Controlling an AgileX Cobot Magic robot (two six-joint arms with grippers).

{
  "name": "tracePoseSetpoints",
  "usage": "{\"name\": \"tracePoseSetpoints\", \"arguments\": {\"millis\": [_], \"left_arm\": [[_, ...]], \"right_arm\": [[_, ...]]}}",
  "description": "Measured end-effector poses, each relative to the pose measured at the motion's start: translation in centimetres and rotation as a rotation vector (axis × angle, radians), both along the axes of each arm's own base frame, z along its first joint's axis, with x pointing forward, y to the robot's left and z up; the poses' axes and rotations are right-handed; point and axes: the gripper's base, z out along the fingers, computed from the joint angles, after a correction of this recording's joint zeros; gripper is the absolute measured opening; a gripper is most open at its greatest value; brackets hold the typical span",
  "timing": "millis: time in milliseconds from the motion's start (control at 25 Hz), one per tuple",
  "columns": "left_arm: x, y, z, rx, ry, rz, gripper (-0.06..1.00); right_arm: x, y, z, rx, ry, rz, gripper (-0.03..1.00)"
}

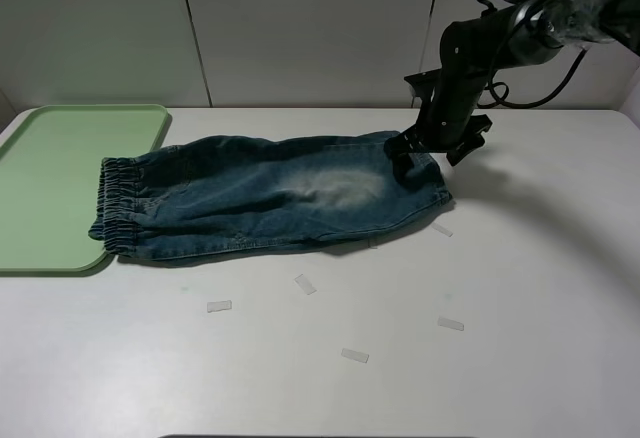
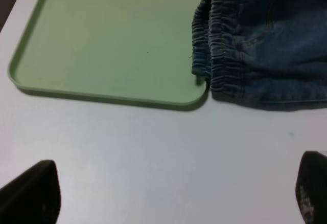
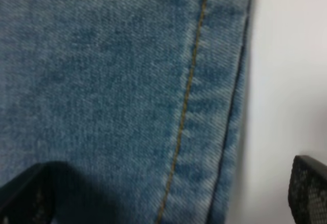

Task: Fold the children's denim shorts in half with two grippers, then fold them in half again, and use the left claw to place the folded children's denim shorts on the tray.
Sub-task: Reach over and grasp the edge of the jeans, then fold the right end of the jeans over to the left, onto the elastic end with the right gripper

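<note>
The children's denim shorts (image 1: 270, 198) lie flat across the middle of the table. Their gathered waistband (image 2: 209, 45) is to the left and rests against the right edge of the tray (image 1: 50, 178). My right gripper (image 1: 437, 150) hangs open just over the hem end of the shorts, holding nothing. In the right wrist view the right gripper (image 3: 166, 198) straddles the stitched hem (image 3: 189, 106), one fingertip over denim and one over bare table. My left gripper (image 2: 171, 193) is open and empty above the table in front of the tray (image 2: 102, 40). It does not show in the exterior high view.
Several small strips of clear tape (image 1: 305, 284) lie on the white table in front of the shorts, with one (image 1: 441, 229) near the hem. A panelled wall runs behind the table. The right arm reaches in from the upper right.
</note>
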Motion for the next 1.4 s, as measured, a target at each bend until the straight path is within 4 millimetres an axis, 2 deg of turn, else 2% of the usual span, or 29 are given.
{"name": "tracePoseSetpoints", "arguments": {"millis": [600,760,840,1000,1040,1400], "left_arm": [[0.00,0.00,0.00,0.000,0.000,0.000,0.91],[0.00,0.00,0.00,0.000,0.000,0.000,0.91],[0.00,0.00,0.00,0.000,0.000,0.000,0.91],[0.00,0.00,0.00,0.000,0.000,0.000,0.91],[0.00,0.00,0.00,0.000,0.000,0.000,0.91],[0.00,0.00,0.00,0.000,0.000,0.000,0.91]], "right_arm": [[0.16,0.09,-0.81,-0.004,0.011,0.019,0.68],[0.02,0.39,-0.92,0.018,0.025,0.006,0.49],[-0.04,0.52,-0.99,0.022,0.029,0.005,0.37],[-0.10,0.64,-0.99,0.016,0.030,0.017,0.04],[-0.10,0.62,-0.99,0.013,0.030,0.020,0.00],[-0.14,0.53,-1.00,0.002,0.034,0.029,0.00]]}}
